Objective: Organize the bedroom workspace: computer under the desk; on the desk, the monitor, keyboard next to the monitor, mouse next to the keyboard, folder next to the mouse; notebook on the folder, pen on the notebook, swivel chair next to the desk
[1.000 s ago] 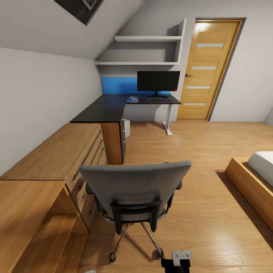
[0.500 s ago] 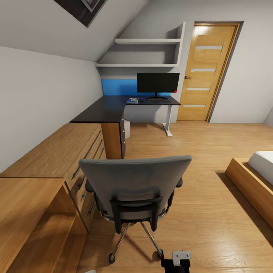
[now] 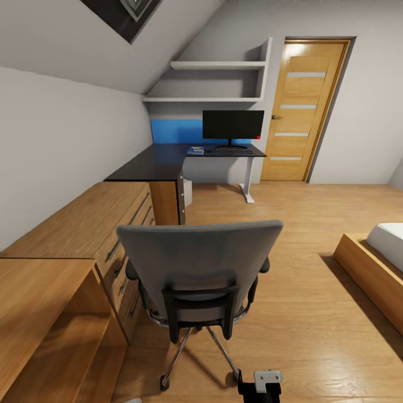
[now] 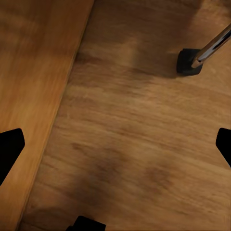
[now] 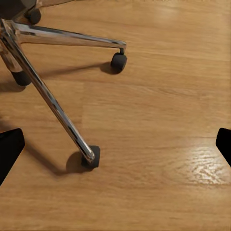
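Your swivel chair stands on the oak floor with its grey back turned to you, just beside the front of the light oak dresser and well apart from the desk. The desk runs into the far corner of the bedroom, its black top ending at the dresser's far end. On its far wing the monitor stands upright near the right edge, with the keyboard lying in front of its stand and the blue folder flat on the top to the left of the keyboard. Something pale, too small for you to name, sits under the desk by the drawer block. The light wooden door is shut to the right of the desk, and a bed corner shows at the right edge. Your left gripper hangs over the floor with its jaws spread wide, alongside the dresser's side and near one chair caster. Your right gripper also has its jaws spread wide, empty, above the floor beside the chair's chrome legs.
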Tool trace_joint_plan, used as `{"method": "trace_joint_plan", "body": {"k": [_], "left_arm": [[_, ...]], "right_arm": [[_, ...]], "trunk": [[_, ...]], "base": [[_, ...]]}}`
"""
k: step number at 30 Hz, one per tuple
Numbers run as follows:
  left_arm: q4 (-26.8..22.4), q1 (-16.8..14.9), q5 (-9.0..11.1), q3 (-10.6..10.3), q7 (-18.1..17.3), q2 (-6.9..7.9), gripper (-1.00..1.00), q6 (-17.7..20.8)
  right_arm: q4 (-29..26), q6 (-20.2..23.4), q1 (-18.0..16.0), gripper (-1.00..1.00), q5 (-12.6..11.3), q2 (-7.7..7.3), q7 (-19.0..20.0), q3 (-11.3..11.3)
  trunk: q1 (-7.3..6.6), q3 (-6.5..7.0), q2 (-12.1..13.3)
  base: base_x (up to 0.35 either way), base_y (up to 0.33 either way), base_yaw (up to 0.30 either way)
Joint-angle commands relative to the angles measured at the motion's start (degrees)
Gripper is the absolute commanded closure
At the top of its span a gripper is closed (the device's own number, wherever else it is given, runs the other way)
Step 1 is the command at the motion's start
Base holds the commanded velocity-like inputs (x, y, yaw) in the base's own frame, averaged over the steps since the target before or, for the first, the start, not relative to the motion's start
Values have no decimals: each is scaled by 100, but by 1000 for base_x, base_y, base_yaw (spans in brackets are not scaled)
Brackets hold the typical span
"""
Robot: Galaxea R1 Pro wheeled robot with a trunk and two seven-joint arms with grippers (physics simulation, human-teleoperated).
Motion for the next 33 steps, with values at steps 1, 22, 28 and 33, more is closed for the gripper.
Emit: {"method": "trace_joint_plan", "body": {"k": [1, 22, 28, 33], "left_arm": [[2, -3, 53, -15, 15, -1, -100, -26], [2, -3, 53, -15, 15, 4, -100, -25], [2, -3, 53, -15, 15, 0, -100, -26], [2, -3, 53, -15, 15, -1, -100, -26]], "right_arm": [[2, -10, -4, -100, -30, 1, -32, 50], [-4, -4, -4, -100, -31, 0, -32, 50], [-4, -9, -4, -100, -31, 0, -32, 48], [-4, -10, -4, -100, -31, 0, -32, 49]], "trunk": [[22, -15, -44], [483, -307, -886], [615, -414, -1126], [725, -504, -1327]], "base": [[0, 0, 0], [0, 0, 7], [0, 0, 0], [0, 0, 0]]}}
